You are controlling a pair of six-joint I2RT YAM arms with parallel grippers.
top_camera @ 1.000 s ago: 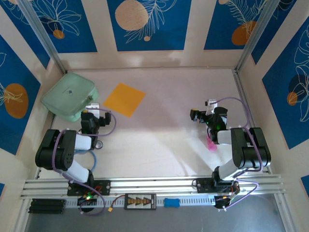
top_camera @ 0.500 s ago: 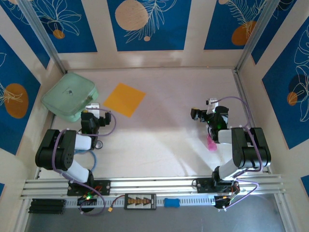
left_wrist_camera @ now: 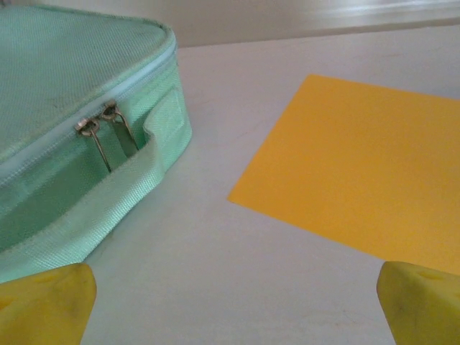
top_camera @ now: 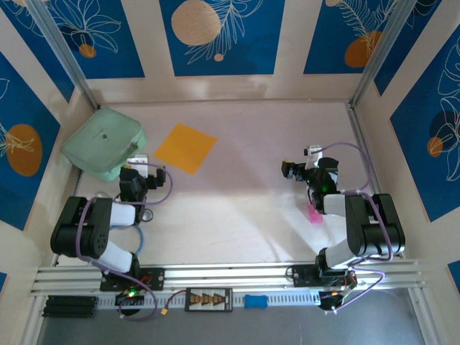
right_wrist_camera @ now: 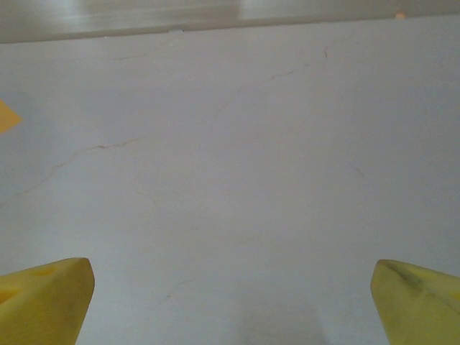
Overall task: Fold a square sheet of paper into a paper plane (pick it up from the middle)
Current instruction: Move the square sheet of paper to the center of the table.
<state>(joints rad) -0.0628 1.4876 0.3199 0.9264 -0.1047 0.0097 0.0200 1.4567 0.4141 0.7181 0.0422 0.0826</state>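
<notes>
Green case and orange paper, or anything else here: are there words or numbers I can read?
No readable text anywhere.
The mint-green case is plain fabric.
The square sheet of paper is blank.
The small black board by the front rail has marks too small to read.

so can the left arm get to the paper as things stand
Probably yes: the left gripper is open, the paper lies flat just ahead to its right over bare table, and the case sits apart on the left.

Bright even light, soft shadows on table (top_camera: 244, 208); wrist views soft, yellow fingertips (left_wrist_camera: 43, 302) blurred
</notes>
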